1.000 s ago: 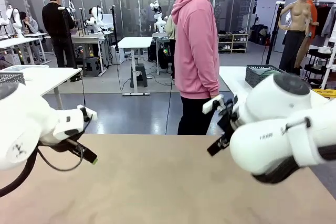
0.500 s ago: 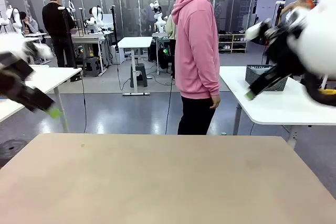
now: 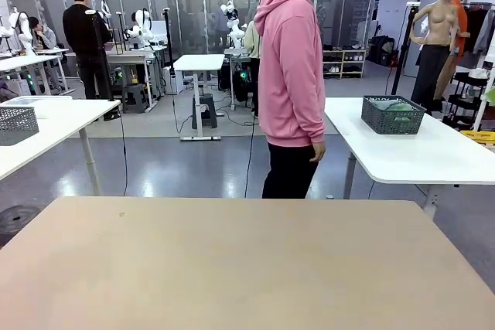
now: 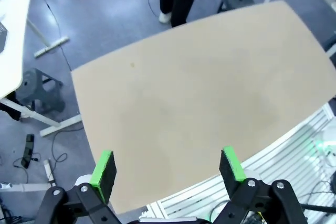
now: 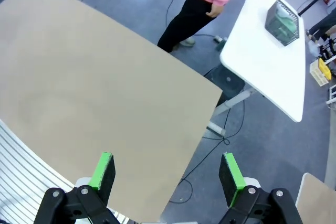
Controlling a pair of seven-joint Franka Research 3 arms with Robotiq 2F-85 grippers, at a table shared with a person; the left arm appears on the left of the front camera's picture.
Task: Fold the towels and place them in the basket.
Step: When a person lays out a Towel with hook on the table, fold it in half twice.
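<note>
Over the table [image 4: 184,87] edge, left fingers [image 4: 104,169] and right fingers [image 5: 103,171] spread wide.

Left claw [image 4: 168,165] and right claw [image 5: 167,165] both wide open, green pads [image 4: 104,167] well apart and parallel, each wrist held high and angled steeply downward, black finger linkages splayed out symmetrically either side.
</note>
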